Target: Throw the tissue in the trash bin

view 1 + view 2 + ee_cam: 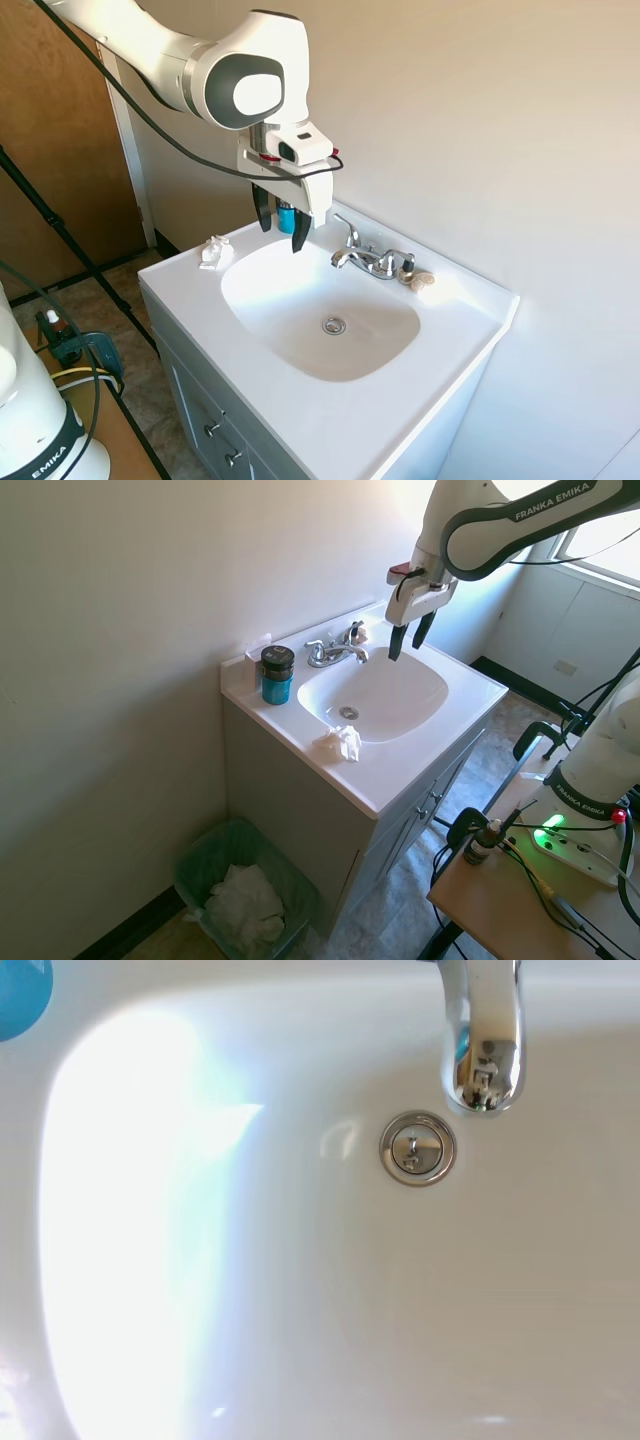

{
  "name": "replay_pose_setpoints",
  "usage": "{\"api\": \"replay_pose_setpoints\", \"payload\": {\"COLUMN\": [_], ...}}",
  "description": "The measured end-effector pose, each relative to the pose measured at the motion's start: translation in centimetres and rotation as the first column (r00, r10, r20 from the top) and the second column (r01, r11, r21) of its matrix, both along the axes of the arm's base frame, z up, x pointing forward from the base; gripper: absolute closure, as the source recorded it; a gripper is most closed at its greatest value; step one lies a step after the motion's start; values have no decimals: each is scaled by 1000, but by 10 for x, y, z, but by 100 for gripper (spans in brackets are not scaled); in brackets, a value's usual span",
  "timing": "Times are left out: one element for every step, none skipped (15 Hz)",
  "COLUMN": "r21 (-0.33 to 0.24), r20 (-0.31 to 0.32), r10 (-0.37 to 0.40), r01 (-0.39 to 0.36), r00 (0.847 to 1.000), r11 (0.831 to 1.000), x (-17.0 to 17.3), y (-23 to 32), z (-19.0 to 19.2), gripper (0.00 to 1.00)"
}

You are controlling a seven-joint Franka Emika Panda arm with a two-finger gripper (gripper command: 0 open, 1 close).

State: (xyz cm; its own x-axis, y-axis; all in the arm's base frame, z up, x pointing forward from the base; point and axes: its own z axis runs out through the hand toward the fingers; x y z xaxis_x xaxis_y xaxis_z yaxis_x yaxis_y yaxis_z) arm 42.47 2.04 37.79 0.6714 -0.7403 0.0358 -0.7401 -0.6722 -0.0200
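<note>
1. You are working at a white vanity counter [400, 770] with a moulded sink basin [385, 695] as your landmark; cabinet doors with small handles [432, 802] sit below it, and plain pale walls meet behind it.
2. On the floor beside the vanity, below the basin's end, stands a green trash bin [240, 885] with white crumpled paper already in it.
3. The tissue [341, 742] lies on the counter rim just beside the basin, on the end nearest the bin. It is a lumpy wad with no clear long axis.
4. A blue jar with a dark lid [277, 674] stands at the back corner, near the basin's rim.
5. The chrome faucet [336, 650] rises behind the basin, with a tan shell-shaped lump [421, 281] just beside it.
6. The gripper [281, 229] hangs over the basin, fingers spread wide and empty, well apart from the tissue.
</note>
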Motion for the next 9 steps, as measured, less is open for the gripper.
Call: {"api": "replay_pose_setpoints", "payload": {"r21": [0, 0, 4, 13, 22, 28, 29, 26, 26], "r20": [-1, -2, -2, 0, 3, 7, 11, 12, 9], "r10": [0, 4, 17, 38, 62, 85, 107, 126, 143], "r01": [0, -4, -17, -38, -62, -85, -108, -126, -143], "r00": [1000, 1000, 1000, 999, 998, 996, 994, 992, 990], "r11": [1000, 1000, 1000, 999, 998, 996, 994, 992, 989], "x": [0, 0, -1, -2, -4, -6, -9, -12, -15], "y": [0, 2, 10, 25, 45, 68, 93, 118, 143], "z": [0, -1, -1, -1, -1, -2, -4, -10, -19], "gripper": [0, 0, 0, 0, 0, 0, 0, 0, 0]}}
